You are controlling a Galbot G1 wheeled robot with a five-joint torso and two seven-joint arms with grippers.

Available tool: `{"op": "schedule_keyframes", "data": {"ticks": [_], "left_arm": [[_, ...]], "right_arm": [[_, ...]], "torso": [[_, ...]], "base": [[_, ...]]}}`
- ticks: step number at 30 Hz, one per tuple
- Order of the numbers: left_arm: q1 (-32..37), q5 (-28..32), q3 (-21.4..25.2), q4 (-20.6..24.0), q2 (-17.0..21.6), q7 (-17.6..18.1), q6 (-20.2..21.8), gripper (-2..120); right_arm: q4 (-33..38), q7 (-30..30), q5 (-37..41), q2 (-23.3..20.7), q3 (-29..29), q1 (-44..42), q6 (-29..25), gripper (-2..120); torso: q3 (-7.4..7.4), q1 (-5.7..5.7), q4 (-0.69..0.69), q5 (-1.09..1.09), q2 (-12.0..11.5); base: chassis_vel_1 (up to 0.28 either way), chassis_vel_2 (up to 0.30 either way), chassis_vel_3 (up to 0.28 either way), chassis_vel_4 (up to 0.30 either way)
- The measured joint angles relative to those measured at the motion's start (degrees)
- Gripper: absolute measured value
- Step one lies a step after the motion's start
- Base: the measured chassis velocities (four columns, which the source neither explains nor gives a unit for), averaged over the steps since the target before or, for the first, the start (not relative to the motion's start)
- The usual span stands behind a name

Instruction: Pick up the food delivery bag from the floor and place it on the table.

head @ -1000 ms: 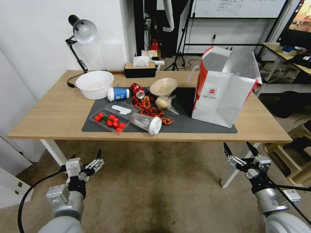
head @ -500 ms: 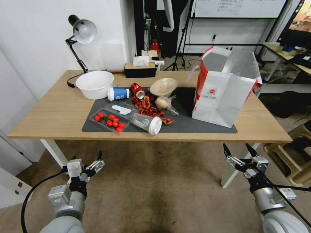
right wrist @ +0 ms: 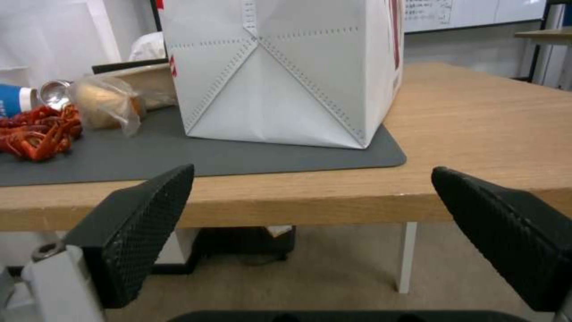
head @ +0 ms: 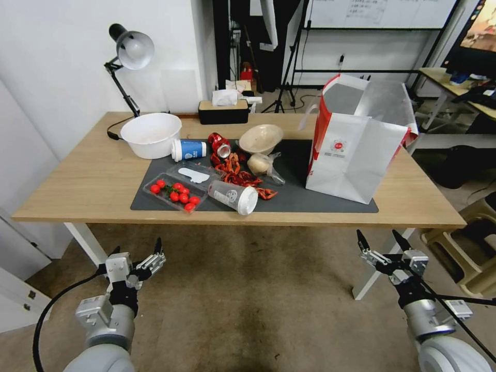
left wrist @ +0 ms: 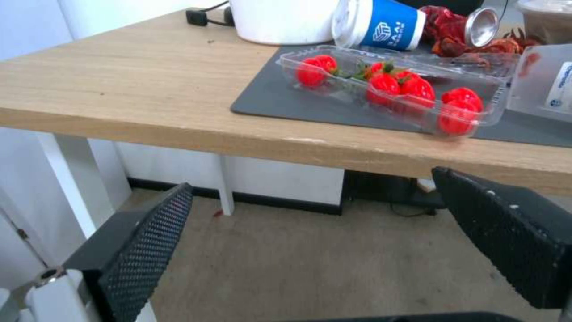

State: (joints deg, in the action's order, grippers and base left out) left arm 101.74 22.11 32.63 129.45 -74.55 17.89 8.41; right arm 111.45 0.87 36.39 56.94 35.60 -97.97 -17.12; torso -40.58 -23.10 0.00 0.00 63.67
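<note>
Brownish stained carpet floor (head: 258, 299) is seen beneath a light-wood bench (head: 77, 191) on white legs, on which a dark grey mat (head: 299, 199) is laid. At the right end of that mat the food delivery bag (head: 356, 155) is stood upright, its mouth open and foil lining exposed; the placing is judged already accomplished. The left claw (head: 137, 256) is held low over the floor before the bench's front edge, its fingers spread with nothing between them; the right claw (head: 378, 243) is held likewise near the right leg, also spread and empty. The bag is judged light and thin-walled, stiff only along its creased folds, so its sides would be crumpled or torn by a hard pinch. A hold is best taken at the white handles or the reinforced top rim, not the flat panels.
</note>
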Motion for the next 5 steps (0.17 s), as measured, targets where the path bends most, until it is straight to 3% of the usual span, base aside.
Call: {"op": "schedule_keyframes", "data": {"ticks": [5], "left_arm": [[0.0, 0.0, 0.0, 0.0, 0.0, 0.0, 0.0, 100]], "right_arm": [[0.0, 0.0, 0.0, 0.0, 0.0, 0.0, 0.0, 100]], "torso": [[0.00, 0.00, 0.00, 0.00, 0.0]], "base": [[0.000, 0.000, 0.000, 0.000]]}}
